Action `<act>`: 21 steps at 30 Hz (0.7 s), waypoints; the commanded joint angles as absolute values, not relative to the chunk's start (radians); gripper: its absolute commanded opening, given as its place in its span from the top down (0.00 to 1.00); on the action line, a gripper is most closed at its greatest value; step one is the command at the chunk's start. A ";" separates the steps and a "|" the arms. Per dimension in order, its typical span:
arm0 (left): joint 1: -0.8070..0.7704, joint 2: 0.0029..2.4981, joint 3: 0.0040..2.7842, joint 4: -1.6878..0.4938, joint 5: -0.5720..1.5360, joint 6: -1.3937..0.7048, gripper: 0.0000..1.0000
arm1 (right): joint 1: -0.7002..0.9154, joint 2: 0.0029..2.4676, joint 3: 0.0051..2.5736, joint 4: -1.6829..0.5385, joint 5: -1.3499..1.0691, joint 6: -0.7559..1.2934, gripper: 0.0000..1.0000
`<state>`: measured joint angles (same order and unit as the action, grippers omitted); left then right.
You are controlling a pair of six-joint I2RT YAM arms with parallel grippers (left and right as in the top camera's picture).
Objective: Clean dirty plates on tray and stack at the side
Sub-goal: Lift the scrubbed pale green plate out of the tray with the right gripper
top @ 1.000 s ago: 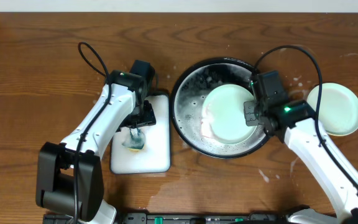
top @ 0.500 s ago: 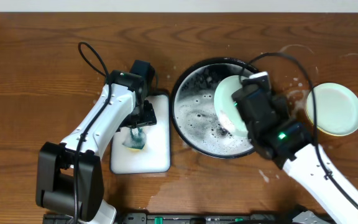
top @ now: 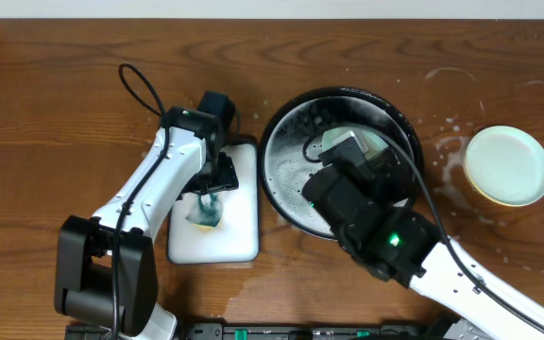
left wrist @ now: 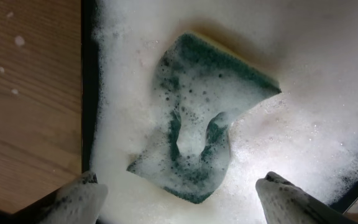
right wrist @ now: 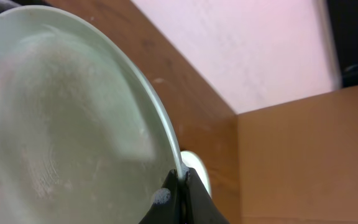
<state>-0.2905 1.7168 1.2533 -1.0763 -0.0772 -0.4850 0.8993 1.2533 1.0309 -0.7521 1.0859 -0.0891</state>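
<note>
My right gripper is shut on the rim of a pale mint-white plate, which it holds tilted on edge, wet with a soapy film. In the overhead view the raised right arm covers the lower right part of the black tray, and only a sliver of the held plate shows. Another pale plate lies on the table at the far right with a yellow rim showing under it. My left gripper is open just above a foamy green sponge.
The sponge lies in the white rectangular sponge tray, left of the black tray, full of suds. Water splashes mark the wood around the right-hand plates. The right wrist view shows the table's far edge and a wall.
My right arm has lifted the pale plate out of the soapy water, tipped it on edge and risen toward the camera. The left arm has not moved.
</note>
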 commanded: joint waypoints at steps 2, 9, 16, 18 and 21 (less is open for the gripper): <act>-0.286 1.716 1.253 -1.082 -0.078 -0.479 0.16 | 0.960 1.242 1.038 -0.748 1.252 -0.134 0.99; -0.286 1.716 1.253 -1.082 -0.078 -0.479 0.15 | 0.989 1.242 1.038 -0.748 1.287 -0.134 0.99; -0.286 1.716 1.253 -1.082 -0.078 -0.479 0.15 | 0.989 1.242 1.038 -0.748 1.287 -0.137 0.99; -0.286 1.716 1.253 -1.082 -0.078 -0.479 0.15 | 0.989 1.242 1.038 -0.748 1.287 -0.137 0.99; -0.286 1.716 1.253 -1.082 -0.078 -0.479 0.15 | 0.989 1.242 1.038 -0.748 1.286 -0.137 0.99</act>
<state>-0.2905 1.7168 1.2533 -1.0767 -0.0772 -0.4854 0.9756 1.2533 1.0309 -0.7502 1.2392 -0.1364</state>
